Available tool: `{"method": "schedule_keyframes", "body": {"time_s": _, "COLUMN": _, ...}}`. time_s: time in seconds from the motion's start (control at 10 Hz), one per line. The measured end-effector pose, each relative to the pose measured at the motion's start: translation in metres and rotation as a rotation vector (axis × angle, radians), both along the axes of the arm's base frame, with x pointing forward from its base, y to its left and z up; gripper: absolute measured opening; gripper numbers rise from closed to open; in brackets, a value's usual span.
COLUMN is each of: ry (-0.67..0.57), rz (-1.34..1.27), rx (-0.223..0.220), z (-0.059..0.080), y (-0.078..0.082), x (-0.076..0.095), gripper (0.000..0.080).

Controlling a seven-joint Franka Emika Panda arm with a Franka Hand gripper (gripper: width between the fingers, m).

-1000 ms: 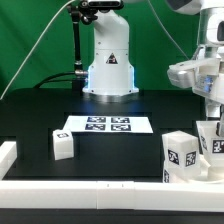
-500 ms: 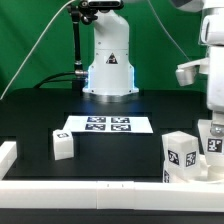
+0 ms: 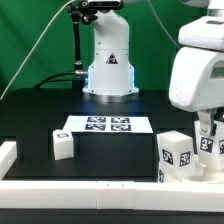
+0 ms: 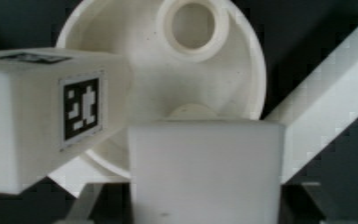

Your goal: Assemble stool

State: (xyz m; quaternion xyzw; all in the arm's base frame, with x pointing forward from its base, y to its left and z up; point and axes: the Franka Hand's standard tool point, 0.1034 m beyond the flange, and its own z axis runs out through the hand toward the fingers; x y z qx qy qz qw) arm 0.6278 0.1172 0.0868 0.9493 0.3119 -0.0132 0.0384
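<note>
Black surface (image 3: 40, 110), green backdrop: one stool leg (image 3: 62, 145) lies at the exterior view's left, marker board (image 3: 105, 124) mid, a tagged leg (image 3: 177, 155) right. Just right of that leg hang the fingers (image 3: 207, 130), their grip hidden, I cannot tell. From the wrist, the round seat (image 4: 158, 85) lies straight ahead, tagged leg beside it

You see the round seat (image 4: 158, 90) with an off-centre hole, a tagged leg block (image 4: 43, 120) overlapping its rim, and a plain white block (image 4: 202, 165) in front.
</note>
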Motion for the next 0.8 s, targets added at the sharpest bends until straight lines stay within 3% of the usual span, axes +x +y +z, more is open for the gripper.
{"method": "schedule_keyframes", "body": {"time_s": 0.4, "ry": -0.023, "rz": -0.293, "rx": 0.003, "z": 0.0000, "y": 0.0017, "x": -0.0004, "gripper": 0.0341}}
{"method": "schedule_keyframes", "body": {"time_s": 0.8, "ry": 0.007, "rz": -0.749, "rx": 0.086, "z": -0.0016, "y": 0.0018, "x": -0.0023, "gripper": 0.0341}}
